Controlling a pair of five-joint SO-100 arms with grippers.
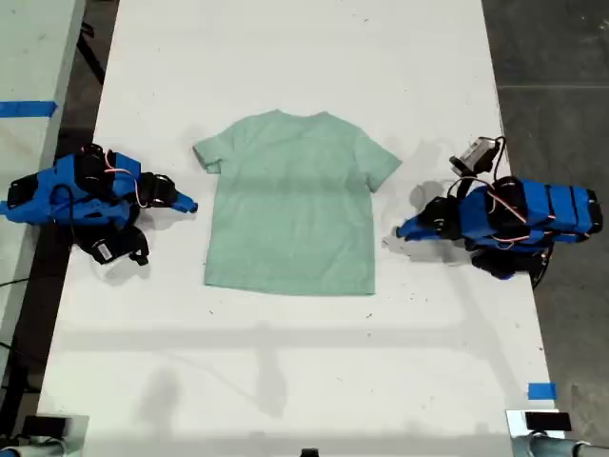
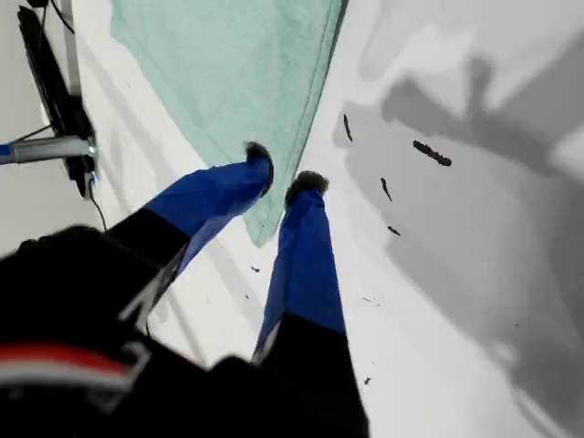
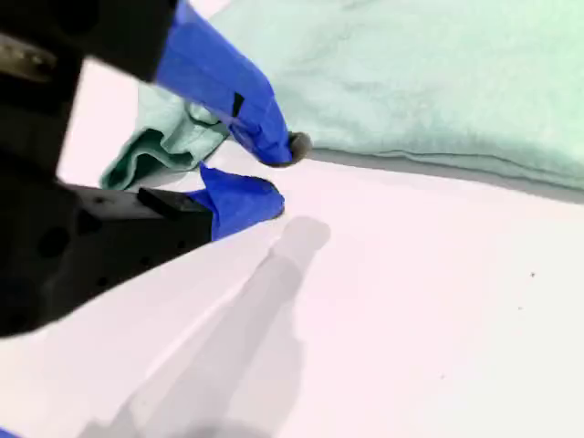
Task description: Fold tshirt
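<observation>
The tshirt [image 1: 290, 200] is spread flat mid-tabletop [image 1: 285, 381], ready for folding. My first gripper [image 2: 283, 180] and my second gripper [image 3: 278, 178] are held slightly spread, empty, beside opposite edges.

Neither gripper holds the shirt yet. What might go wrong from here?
1. My first gripper hovers at the hem corner of the tshirt with its jaws only narrowly apart. It may push the cloth rather than pinch it.
2. My second gripper sits by the sleeve, which is bunched. Grabbing only that could drag the shirt askew on the smooth table.
</observation>
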